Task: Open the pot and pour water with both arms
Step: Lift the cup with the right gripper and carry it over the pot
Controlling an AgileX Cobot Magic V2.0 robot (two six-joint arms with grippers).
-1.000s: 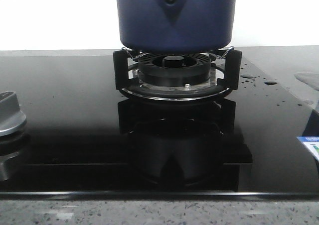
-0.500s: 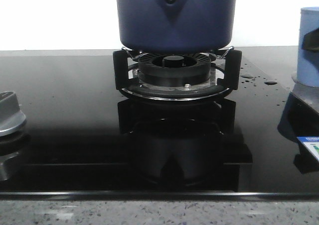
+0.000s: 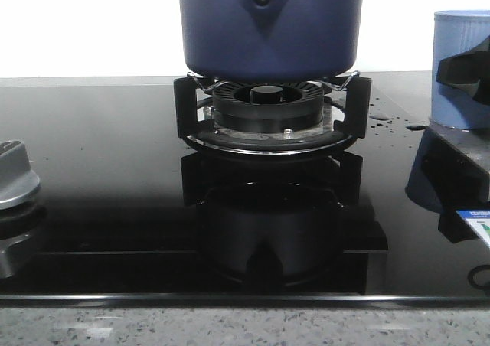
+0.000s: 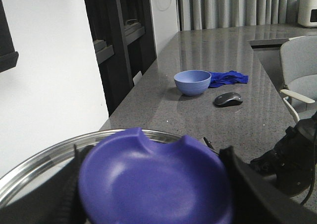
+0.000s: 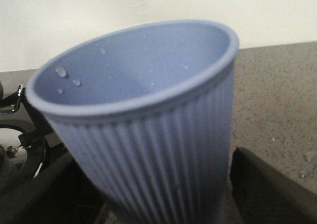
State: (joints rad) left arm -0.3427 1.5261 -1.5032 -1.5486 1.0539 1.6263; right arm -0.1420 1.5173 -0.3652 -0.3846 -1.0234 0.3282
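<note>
Right tool [image 5: 163, 194] is clamped on a pale blue ribbed cup [image 5: 148, 135], dark fingers [image 5: 267, 184] pressing either side of its lower wall. A few small drops of water [image 5: 62, 72] cling to the cup's inner wall; whether more lies at the bottom can't be told. In the front view the cup sits at the far right edge, upright, beside and apart from the pot [image 3: 269, 28].

Left tool [image 4: 153, 204] is closed on a purple lid knob [image 4: 153, 184], w/ the lid's steel rim [image 4: 44, 159] curving beneath it; beyond it lie a blue bowl [image 4: 192, 82], blue cloth & computer mouse on the grey bench [image 4: 247, 115].

Pot sits on the burner stand [image 3: 269, 116] over the black glass hob, ahead of both tools. Droplets speckle the glass to its right.

Judgement: the step is carrying the cup to the pot mouth. To do it well: keep the cup level till its lip clears the pot rim, hold the lid well aside, then tip slowly.
</note>
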